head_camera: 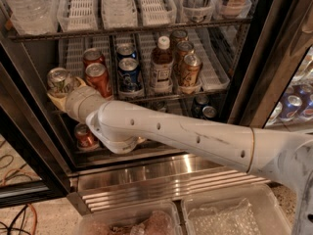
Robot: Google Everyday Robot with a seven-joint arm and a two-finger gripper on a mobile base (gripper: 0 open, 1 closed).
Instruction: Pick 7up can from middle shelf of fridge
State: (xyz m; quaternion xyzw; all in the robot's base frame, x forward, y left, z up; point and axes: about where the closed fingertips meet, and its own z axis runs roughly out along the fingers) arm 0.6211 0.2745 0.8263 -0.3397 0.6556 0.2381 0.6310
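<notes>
Adjoining 7up can (59,79), tool (62,97) partly hidden

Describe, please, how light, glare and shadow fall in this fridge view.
Camera view: light glares off the ribbed steel base of the fridge and off the can tops; the space under the middle shelf lies in shadow; the white arm is brightly lit, its hand at the 7up can on that shelf's left end.

arm (195,136): thick smooth white tube, small dark round holes along it | thin brass-coloured ring near the wide end, grey scuffs beyond | rounded white elbow, ribbed white wrist | gripper (65,91): cream-tan, by the can (59,78) at the shelf's (161,97) left end
</notes>
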